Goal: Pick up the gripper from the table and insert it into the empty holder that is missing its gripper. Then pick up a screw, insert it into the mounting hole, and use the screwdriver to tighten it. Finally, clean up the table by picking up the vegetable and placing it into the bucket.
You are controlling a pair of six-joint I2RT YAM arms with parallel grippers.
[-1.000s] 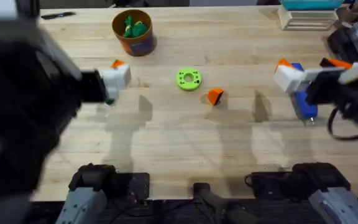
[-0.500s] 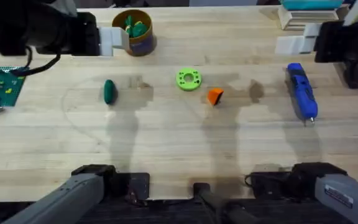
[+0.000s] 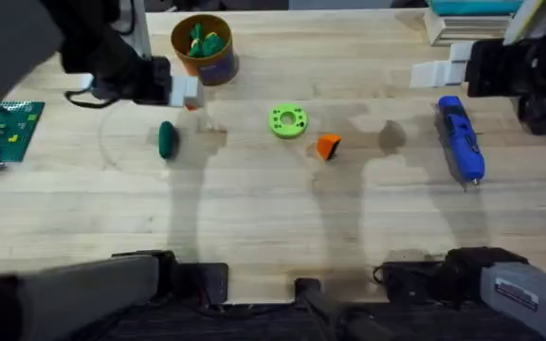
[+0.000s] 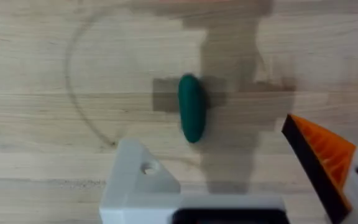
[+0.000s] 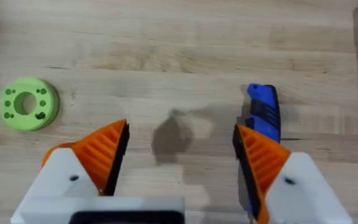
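Loose orange gripper (image 3: 327, 146), light, rigid, lying at green disc's (image 3: 287, 120) 4 o'clock; both hands gaping wide, holding nothing: left hand (image 4: 232, 165), right hand (image 5: 178, 152); pinching flat flanks seems safest

The pale wooden table (image 3: 254, 218) showed matt planks with fine grain; the small dark green oval toy vegetable (image 4: 191, 117) looked smooth, faintly glossy plastic; the white plastic holder (image 4: 135, 186) appeared matt; the orange ribbed pads (image 5: 104, 149) were ridged plastic; the bright blue cylindrical screwdriver (image 3: 460, 140) looked smooth plastic; the lime green holed disc (image 5: 28, 103) seemed matt.
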